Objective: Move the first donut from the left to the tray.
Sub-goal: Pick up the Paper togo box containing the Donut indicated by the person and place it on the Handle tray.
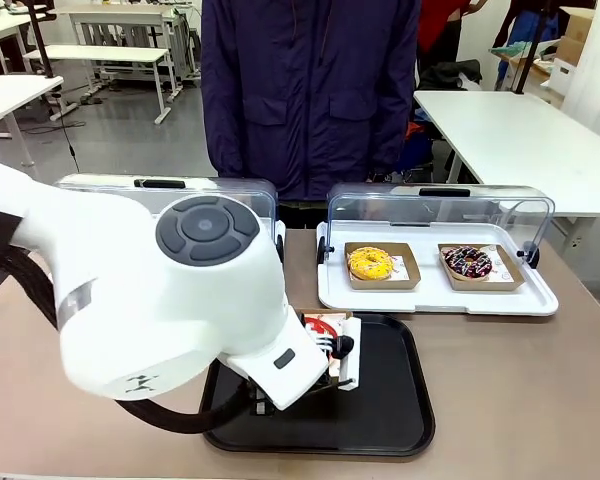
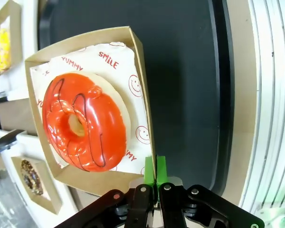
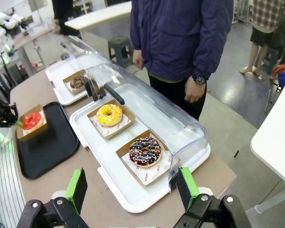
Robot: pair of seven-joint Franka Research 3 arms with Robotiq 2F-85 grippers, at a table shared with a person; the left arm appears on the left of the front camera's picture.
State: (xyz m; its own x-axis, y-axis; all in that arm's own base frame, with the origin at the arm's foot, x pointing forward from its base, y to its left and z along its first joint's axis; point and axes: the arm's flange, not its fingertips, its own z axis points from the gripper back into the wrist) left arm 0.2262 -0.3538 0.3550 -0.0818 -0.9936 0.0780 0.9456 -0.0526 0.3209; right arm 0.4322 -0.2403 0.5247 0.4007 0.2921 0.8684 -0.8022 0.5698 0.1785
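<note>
Left gripper (image 2: 155,176) pinching the side wall of the brown cardboard dish (image 2: 141,85), green pads pressed together on the card edge. Carrying the red-iced donut (image 2: 83,121) in that dish on printed paper, positioned over the black tray (image 2: 190,71). Appearing from the right wrist view to be resting on the far side of the tray (contact with the surface not confirmable from any angle, possibly hovering just above). Front view partly blocked by the left arm, showing only a corner of the dish. Right gripper (image 3: 132,190) standing wide open, holding nothing, well apart from the work, facing the white tray (image 3: 133,199) with the yellow donut (image 3: 109,114) and the chocolate sprinkled donut (image 3: 145,151). Transfer judged nearly complete: donut already at the tray. Remaining: confirming the dish is seated flat, releasing the pinch, withdrawing clear without dragging the card wall.
</note>
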